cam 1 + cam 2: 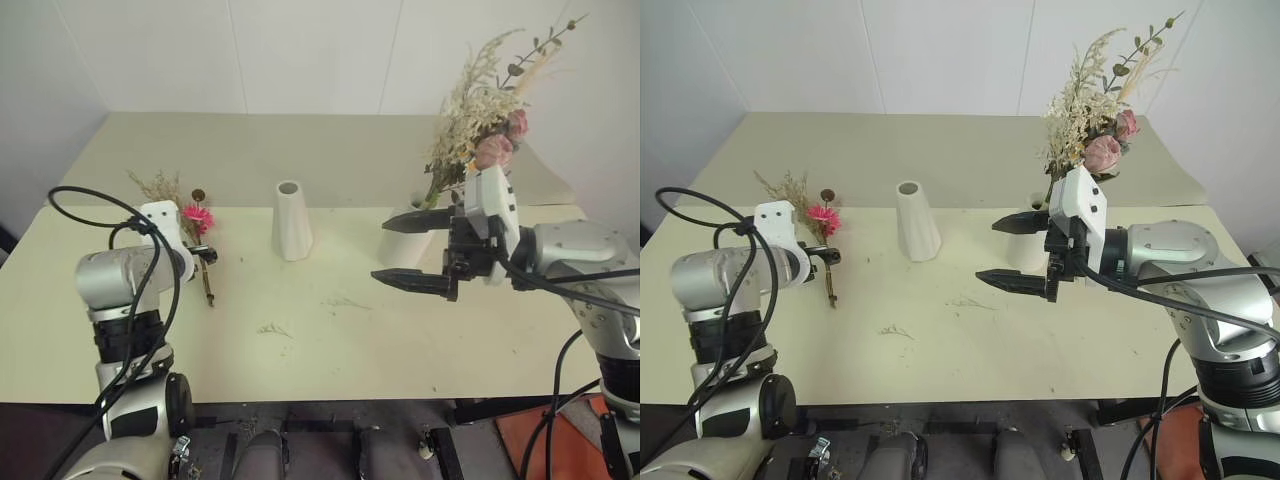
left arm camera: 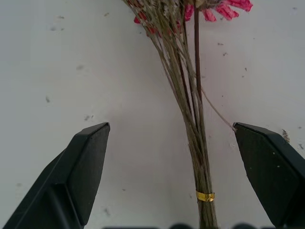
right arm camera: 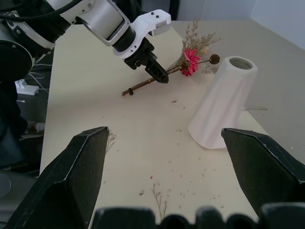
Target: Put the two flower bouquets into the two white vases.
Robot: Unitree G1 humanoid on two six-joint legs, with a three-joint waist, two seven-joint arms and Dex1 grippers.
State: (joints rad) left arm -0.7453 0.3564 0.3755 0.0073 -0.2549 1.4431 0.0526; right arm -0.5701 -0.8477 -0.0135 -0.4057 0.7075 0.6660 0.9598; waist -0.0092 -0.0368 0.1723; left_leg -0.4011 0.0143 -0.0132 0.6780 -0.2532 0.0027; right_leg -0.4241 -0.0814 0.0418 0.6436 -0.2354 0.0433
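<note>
No writing or labels can be read anywhere.

Nearest, the left gripper (image 2: 169, 157) hangs low over the cream counter (image 1: 330, 350) at its left side, tilted downward, jaws wide apart, straddling the stems of the small bunch (image 2: 190, 95) without touching them. That bunch lies flat on the counter: thin tan stems tied near the cut end with a gold band (image 2: 205, 196), a bright pink daisy-like flower (image 1: 197, 217) and pale dried sprigs at the far end.

The right gripper (image 1: 408, 252) floats above the counter's right half, pointing sideways toward the left arm, jaws spread wide and holding nothing.

Farther back, the cone vase (image 1: 291, 220) stands upright near the middle, matte white, slim, its mouth open and bare. Just behind the right gripper stands the round vase (image 1: 405, 245), mostly hidden by it. The large bouquet (image 1: 480, 120) rises from it: cream plumes, pale pink roses, a dark leafy sprig reaching highest.

Bits of dried stalk (image 1: 272, 329) are scattered on the counter.
</note>
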